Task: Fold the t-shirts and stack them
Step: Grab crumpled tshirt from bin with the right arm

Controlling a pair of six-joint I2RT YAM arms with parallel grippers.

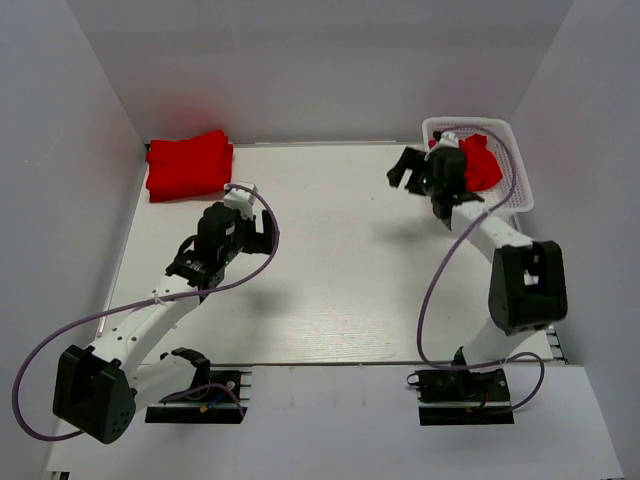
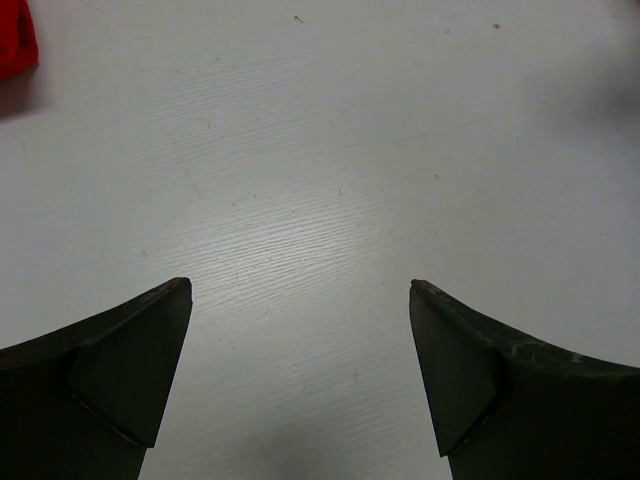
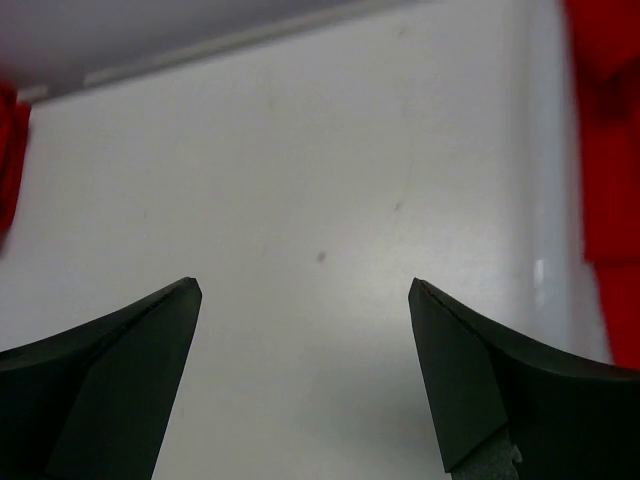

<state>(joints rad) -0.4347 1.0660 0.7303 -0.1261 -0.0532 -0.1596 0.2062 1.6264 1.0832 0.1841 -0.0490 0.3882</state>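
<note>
Top external: folded t-shirts [image 1: 188, 165], mesh basket [image 1: 519, 178]

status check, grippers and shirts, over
Left gripper open, empty, over the table. Right gripper open, empty, beside the basket. Folded t-shirts stacked far left; crumpled t-shirt in basket. Nothing in the way.

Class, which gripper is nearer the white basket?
Right. The right gripper hovers just left of the basket; the left gripper is far across the table, nearer the folded shirts.
</note>
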